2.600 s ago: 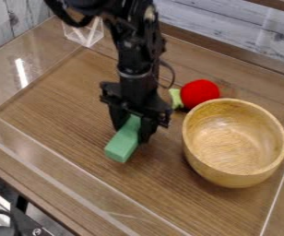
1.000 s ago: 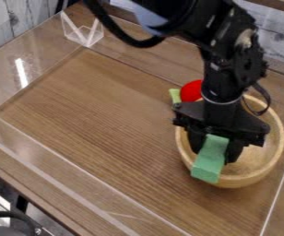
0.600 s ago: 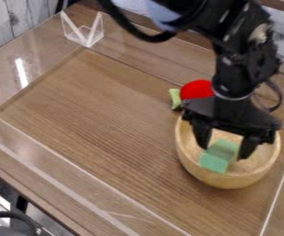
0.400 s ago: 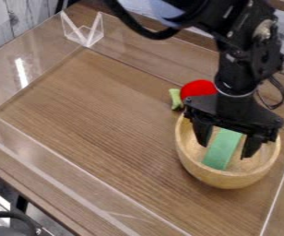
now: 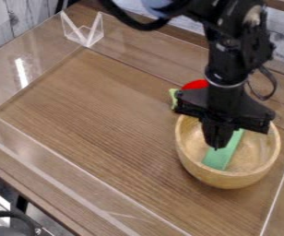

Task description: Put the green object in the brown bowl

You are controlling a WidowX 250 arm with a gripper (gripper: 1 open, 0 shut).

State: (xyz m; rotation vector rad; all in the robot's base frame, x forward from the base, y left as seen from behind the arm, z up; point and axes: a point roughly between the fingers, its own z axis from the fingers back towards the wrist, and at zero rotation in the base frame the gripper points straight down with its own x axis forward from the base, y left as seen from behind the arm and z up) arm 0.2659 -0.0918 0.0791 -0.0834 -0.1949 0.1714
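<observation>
Wooden brown bowl [image 5: 194, 159] holds the green object [image 5: 226, 151], tilted.

The arm [image 5: 234, 41] is showing all black, built of chunky jointed segments. Thin black cables are looping beside it. Its gripper [image 5: 221, 140] is tapering to dark narrow fingers.
</observation>
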